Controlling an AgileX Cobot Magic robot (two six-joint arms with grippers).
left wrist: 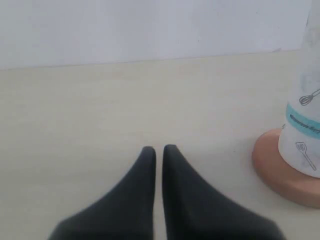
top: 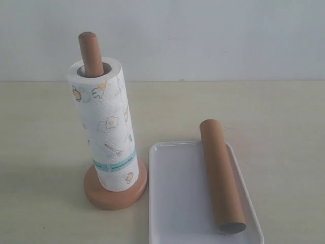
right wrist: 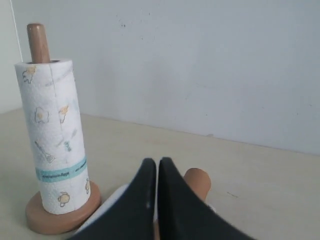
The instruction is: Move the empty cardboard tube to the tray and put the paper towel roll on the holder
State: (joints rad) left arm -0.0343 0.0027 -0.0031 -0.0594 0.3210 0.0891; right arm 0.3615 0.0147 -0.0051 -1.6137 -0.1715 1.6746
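Standing threaded on the holder [top: 116, 195], the paper towel roll [top: 104, 127] looks placed and the empty cardboard tube [top: 221, 175] lies in the tray [top: 177, 193], so with left gripper [left wrist: 159, 148] and right gripper [right wrist: 157, 161] pressed together, empty, only backing clear seems left.

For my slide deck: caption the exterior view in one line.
Paper towel roll standing on the wooden holder, with the empty cardboard tube lying along the right side of the white tray.
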